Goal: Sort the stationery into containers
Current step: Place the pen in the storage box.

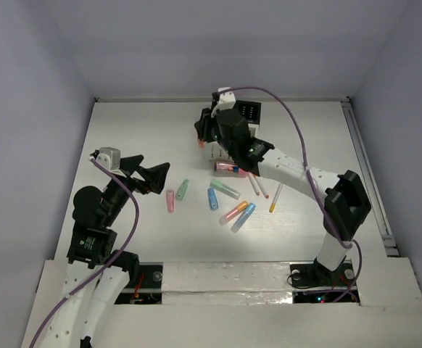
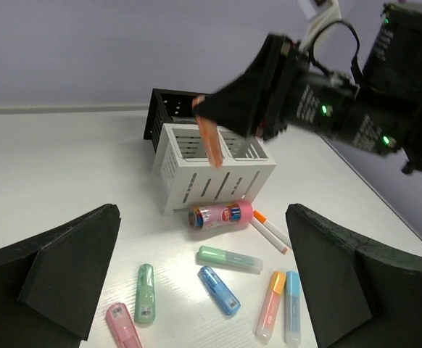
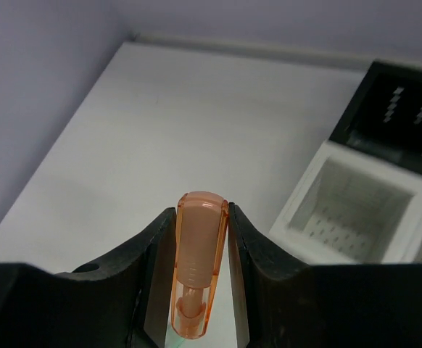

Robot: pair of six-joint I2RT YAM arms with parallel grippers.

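My right gripper is shut on an orange capped marker. It holds the marker upright in the air just left of the white slotted box; the black box joins it behind. In the left wrist view the orange marker hangs over the white box's near-left compartment. My left gripper is open and empty, left of the loose pieces. A fat pink cylinder, two white sticks, and green, blue and pink markers lie on the table.
More markers lie in front of the organiser: a short green one, an orange-pink one, a light blue one and a yellow one. The right arm stretches past them. Walls enclose the table on three sides.
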